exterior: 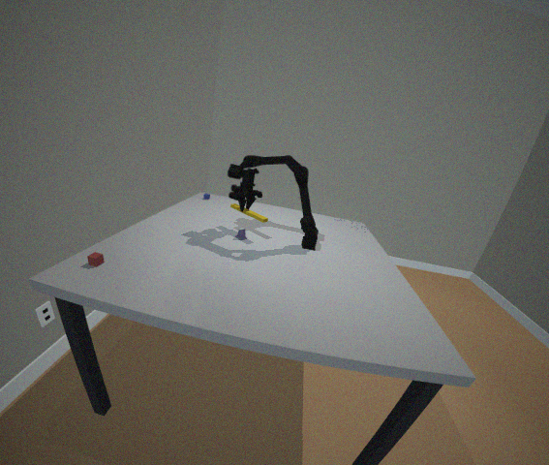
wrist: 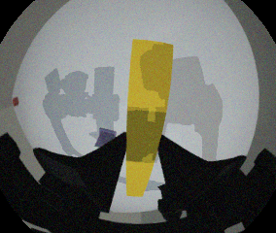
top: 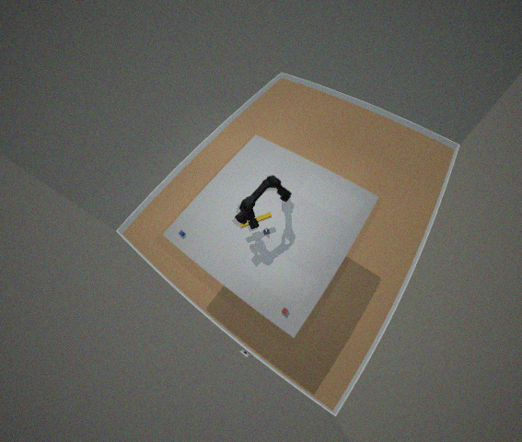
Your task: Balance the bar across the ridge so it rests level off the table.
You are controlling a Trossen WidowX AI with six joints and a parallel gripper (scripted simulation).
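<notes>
Yellow bar (top: pixel 263 217) (exterior: pixel 255 215) (wrist: pixel 150 78): up off the tabletop (top: pixel 318 214) (exterior: pixel 264 300) (wrist: pixel 201 29), apart from the ridge. Exterior view, ends point to 10 and 4 o'clock; wrist view, 12 to 6. Whether truly level, cannot tell.

Claw (top: pixel 251 222) (exterior: pixel 245 208) (wrist: pixel 142 138): closed on the bar, one finger to each side, pointing down; both bar ends stick out past the grip.

Ridge (top: pixel 266 232) (exterior: pixel 241 233) (wrist: pixel 106 137): small, purple, standing on the tabletop. Lies between 4 and 5 o'clock of the bar in the top view, near 8 o'clock of centre at the wrist. Bar's shadow reaches it.

Black arm (top: pixel 257 192) (exterior: pixel 302 185): bent in an arch, foot at about 1 o'clock from the ridge, top view.

Farther out, same view: blue block (top: pixel 181 233) (exterior: pixel 206 196) at 9 o'clock from the ridge, red block (top: pixel 284 311) (exterior: pixel 95 259) (wrist: pixel 16 101) between 5 and 6, each near the tabletop's edge.
</notes>
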